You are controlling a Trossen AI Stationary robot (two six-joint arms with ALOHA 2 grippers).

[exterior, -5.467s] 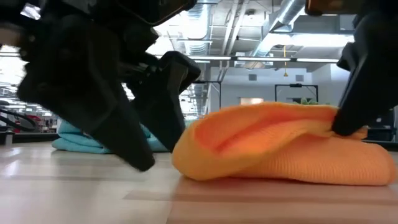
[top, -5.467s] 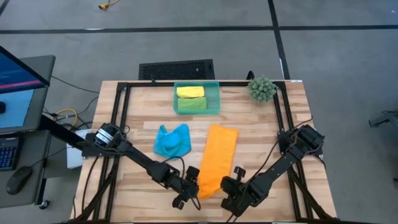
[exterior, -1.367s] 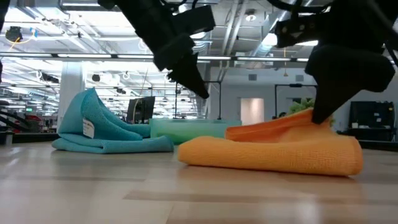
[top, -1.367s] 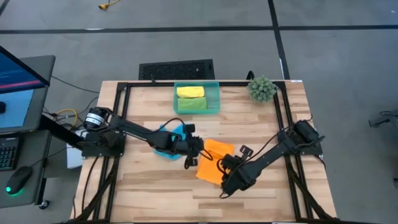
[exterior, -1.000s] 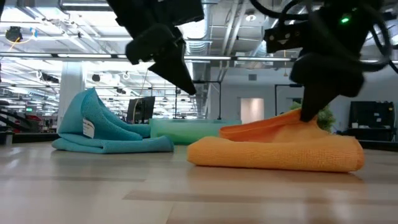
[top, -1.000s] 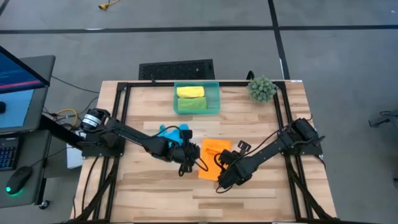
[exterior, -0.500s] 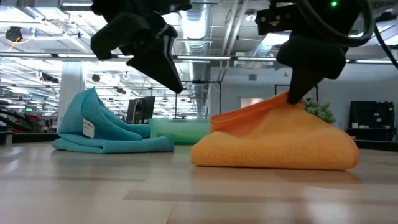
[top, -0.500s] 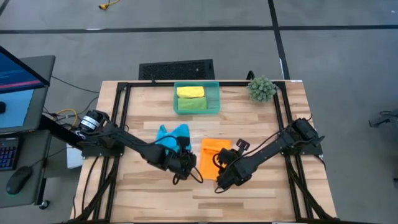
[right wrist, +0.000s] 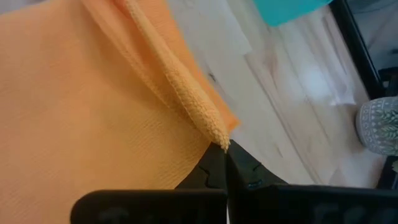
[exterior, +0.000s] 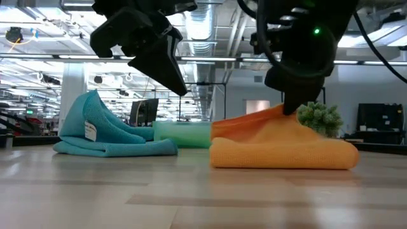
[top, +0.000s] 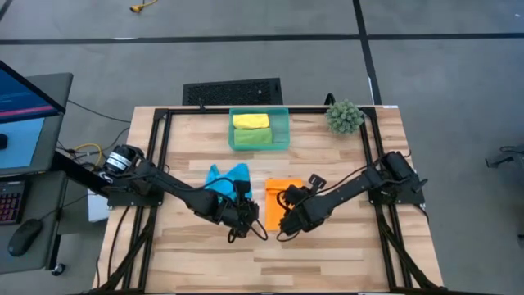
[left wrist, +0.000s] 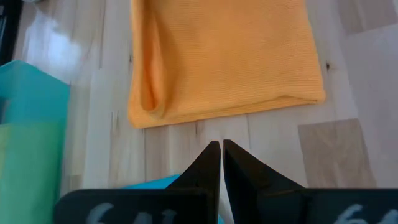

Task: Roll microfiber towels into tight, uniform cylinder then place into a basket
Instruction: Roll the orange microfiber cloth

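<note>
From above you can see the yellow towel (top: 250,120) and green towel (top: 252,138) already in the basket (top: 284,110); the low view hides them. Right pincer (top: 286,224) is clenched on a raised fold of the orange towel (top: 281,199) mid-surface. Left pincer (top: 252,227) is clenched on nothing, just beside the blue towel (top: 225,181).

Folded orange towel (top: 284,201) lies flat mid-table.

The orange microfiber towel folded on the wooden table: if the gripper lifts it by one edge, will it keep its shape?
Probably not. The orange microfiber towel sags where the right gripper pinches its edge, so it looks floppy. Its fuzzy weave suggests it is light and likely grips wood rather than slides.
</note>
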